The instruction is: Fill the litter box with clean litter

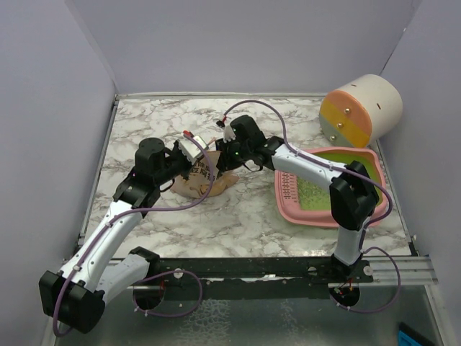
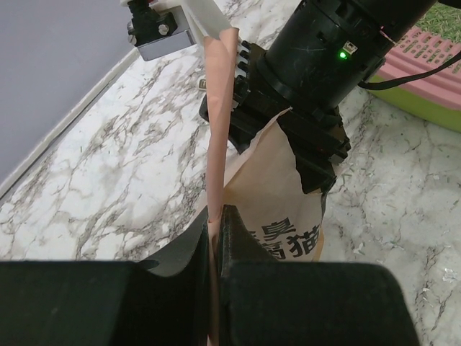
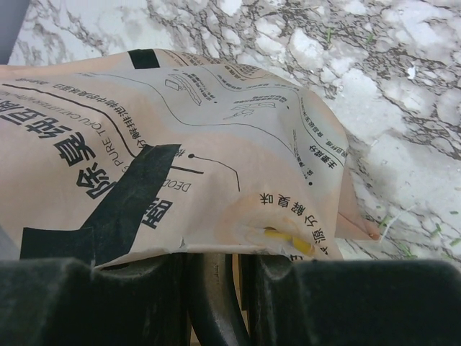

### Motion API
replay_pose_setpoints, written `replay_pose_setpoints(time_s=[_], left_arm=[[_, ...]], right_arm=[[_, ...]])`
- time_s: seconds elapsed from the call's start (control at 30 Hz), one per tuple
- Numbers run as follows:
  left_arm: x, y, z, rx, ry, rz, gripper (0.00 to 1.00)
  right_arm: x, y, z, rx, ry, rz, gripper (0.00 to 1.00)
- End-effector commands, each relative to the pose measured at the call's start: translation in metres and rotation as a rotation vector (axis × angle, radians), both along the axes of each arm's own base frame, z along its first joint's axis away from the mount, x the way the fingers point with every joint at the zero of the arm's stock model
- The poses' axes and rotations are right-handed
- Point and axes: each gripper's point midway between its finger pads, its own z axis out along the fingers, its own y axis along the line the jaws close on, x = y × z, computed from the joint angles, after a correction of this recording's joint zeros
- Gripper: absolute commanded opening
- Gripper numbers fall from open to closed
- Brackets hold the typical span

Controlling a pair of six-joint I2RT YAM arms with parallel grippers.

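Note:
The pink litter box (image 1: 286, 205) with its lime-green inside lies at the right, and some pale-green clean litter (image 1: 312, 192) covers part of its floor. A tan printed bag (image 1: 205, 180) stands at the table's middle. My left gripper (image 1: 184, 155) (image 2: 215, 216) is shut on the bag's upright edge. My right gripper (image 1: 229, 153) (image 3: 220, 263) reaches into the bag's mouth from the right. A dark grey curved scoop handle (image 3: 216, 303) sits clamped between its fingers. The bag's paper (image 3: 180, 144) hides the fingertips and the scoop's bowl.
A cream, orange and yellow cylinder (image 1: 362, 108) lies at the back right, behind the box. A grey metal and white part of my own arm (image 2: 160, 30) sits at the bag's top edge. A few green grains (image 3: 392, 220) lie on the marble. Walls close in on three sides.

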Motion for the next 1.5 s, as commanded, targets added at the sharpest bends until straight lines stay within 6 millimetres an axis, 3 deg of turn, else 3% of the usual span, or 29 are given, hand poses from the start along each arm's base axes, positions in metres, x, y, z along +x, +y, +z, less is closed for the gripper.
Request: replay_pose_setpoints(time_s=[0.0,0.3,0.7,1.03,1.47], left_arm=[[0.000,-0.009,0.037,-0.062,-0.130,-0.036,0.00],[-0.002,-0.006,0.026,-0.052,-0.116,-0.025,0.00],[-0.001,-0.003,0.017,-0.041,-0.109,-0.010,0.00],[-0.003,0.002,0.021,-0.031,-0.123,0.008,0.00],[-0.006,0.000,0.040,-0.067,-0.152,-0.003,0.00]], right_arm=[[-0.041,-0.010,-0.087,-0.107,0.218,0.039,0.01],[-0.038,0.011,-0.041,0.150,0.256,0.054,0.01],[-0.033,-0.008,0.013,0.501,0.311,0.075,0.01],[-0.026,-0.034,0.036,0.597,0.286,0.047,0.01],[-0.021,-0.092,0.059,0.692,0.258,-0.082,0.01]])
